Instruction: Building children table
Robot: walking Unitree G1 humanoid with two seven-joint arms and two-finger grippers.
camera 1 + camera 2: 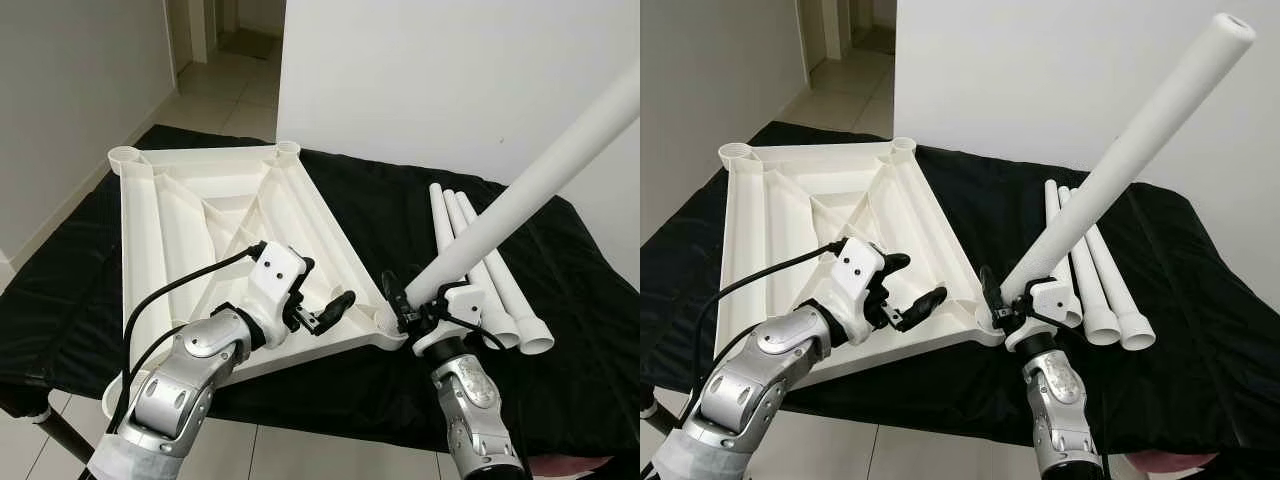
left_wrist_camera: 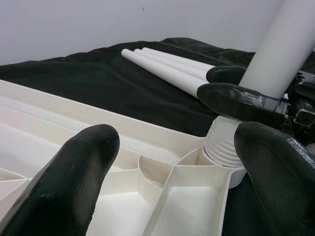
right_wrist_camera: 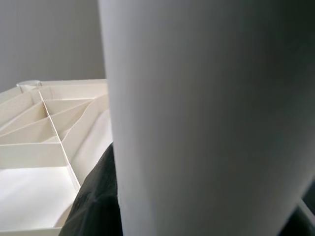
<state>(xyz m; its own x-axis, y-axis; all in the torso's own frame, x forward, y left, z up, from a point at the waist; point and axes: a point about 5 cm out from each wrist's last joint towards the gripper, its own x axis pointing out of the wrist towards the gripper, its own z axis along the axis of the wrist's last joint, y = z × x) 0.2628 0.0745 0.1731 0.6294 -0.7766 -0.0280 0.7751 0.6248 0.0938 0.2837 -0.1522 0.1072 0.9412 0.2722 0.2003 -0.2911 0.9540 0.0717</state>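
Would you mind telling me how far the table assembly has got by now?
Done: the tabletop lies underside up on the black cloth. In hand: the right gripper holds one leg, its threaded end at the near corner socket; the left gripper hovers open beside it. Left: three legs lie on the cloth, and the far sockets are empty.
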